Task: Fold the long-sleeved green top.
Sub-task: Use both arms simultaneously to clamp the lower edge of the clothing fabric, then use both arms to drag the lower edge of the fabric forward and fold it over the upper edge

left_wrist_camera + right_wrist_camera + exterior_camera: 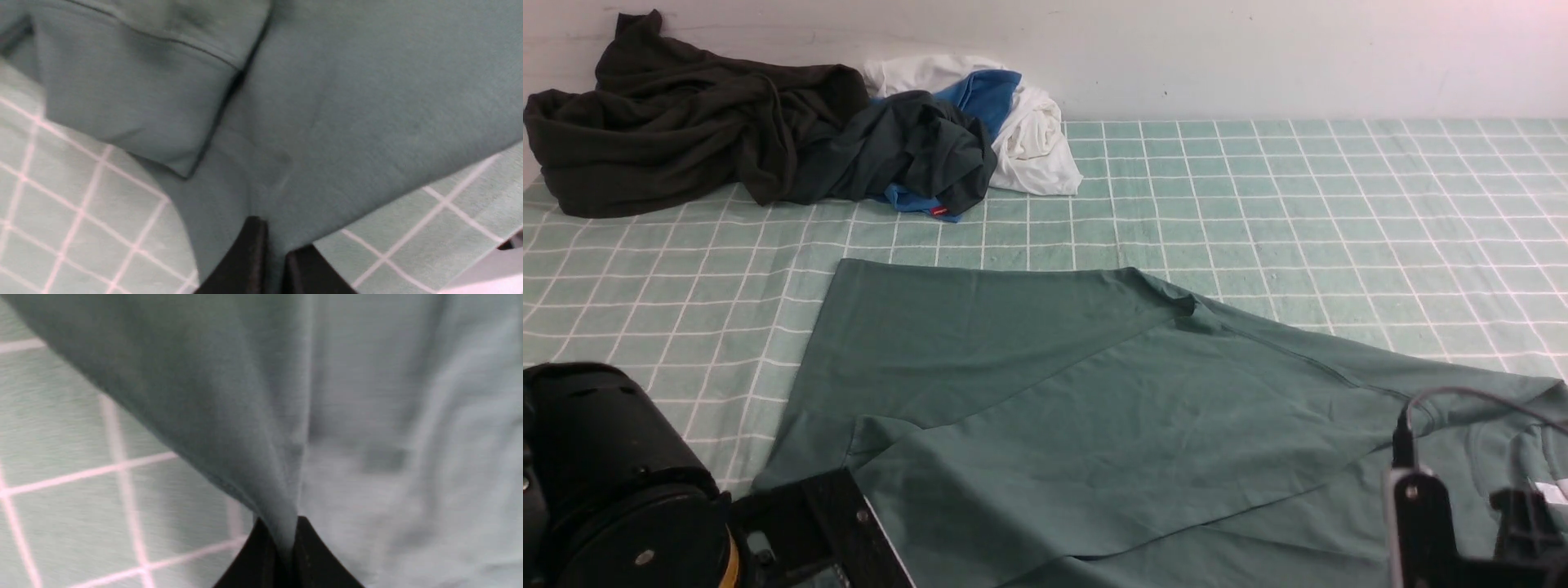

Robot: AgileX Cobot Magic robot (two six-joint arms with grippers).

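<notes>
"Green cotton, the long-sleeved top (1094, 392), spread across the near half of the table (1298, 188). Which way does it run from your grippers?"

"Away from me and across. It reaches from beside my left arm, over the middle, to my right arm, its longer axis crossways as far as I can judge. Both arms are at it, so neither is clearly nearer. I'd guess the next move carries both held parts together, away from me over the body."

"And the grips?"

"My left gripper (276, 259) pinches a gathered bit of the top at its edge; my right gripper (282, 549) is closed on another narrow tuck."

"How does the cloth look?"

"Muted green, soft, matte. Broad slanting folds first, then a seam along the far right side, and last a small crumple on the far edge. I'd keep the tension even, or that may bunch"
</notes>
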